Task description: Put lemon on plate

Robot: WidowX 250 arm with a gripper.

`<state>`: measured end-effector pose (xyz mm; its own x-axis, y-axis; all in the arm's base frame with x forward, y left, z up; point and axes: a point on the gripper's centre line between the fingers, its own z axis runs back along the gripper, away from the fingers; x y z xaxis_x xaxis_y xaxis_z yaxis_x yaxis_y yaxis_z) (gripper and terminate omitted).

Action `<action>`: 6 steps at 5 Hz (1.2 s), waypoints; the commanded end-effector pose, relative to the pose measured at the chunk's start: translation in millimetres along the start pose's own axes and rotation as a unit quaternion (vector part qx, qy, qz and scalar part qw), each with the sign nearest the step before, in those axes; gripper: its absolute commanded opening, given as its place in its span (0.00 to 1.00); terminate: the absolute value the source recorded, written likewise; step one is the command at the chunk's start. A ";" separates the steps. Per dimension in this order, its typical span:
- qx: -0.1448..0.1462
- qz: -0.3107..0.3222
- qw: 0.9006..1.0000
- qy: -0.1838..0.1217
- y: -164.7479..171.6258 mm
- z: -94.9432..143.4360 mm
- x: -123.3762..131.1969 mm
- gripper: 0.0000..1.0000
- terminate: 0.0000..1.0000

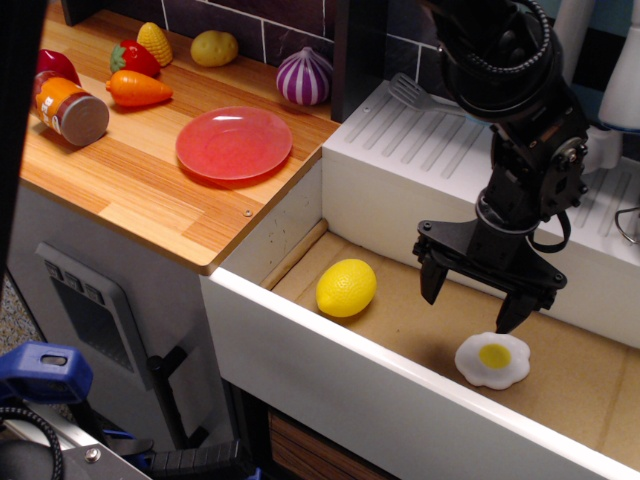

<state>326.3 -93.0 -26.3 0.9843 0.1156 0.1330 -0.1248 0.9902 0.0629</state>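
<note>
lemon [346, 288]: down in the sink [560, 375] by its left wall, long axis running roughly left-right and tipped up a bit at the right end
plate [234, 143]: red one, sitting near the wooden worktop's [130, 185] right edge
gripper [474, 300]: jaws spread wide, nothing in them, hanging just above the fried egg [493, 360], right of the lemon
surroundings: toy veg along the worktop's back edge, dark tiled wall [260, 20] behind

Lemon [346, 287] on sink floor, near the wooden worktop's [130, 180] right edge; red plate [234, 143] on worktop; hand [468, 307], spread, above fried egg [492, 360].
</note>
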 end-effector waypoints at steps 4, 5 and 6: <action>0.057 -0.101 0.993 0.010 78.2 15.0 13.7 1.00 0.00; 0.056 -0.123 0.991 -0.008 94.0 6.0 25.5 1.00 0.00; 0.045 -0.117 0.992 -0.022 91.7 -9.7 28.7 1.00 0.00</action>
<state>338.1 0.4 -46.4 0.9866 -0.1251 0.1048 0.1077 0.9816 0.1579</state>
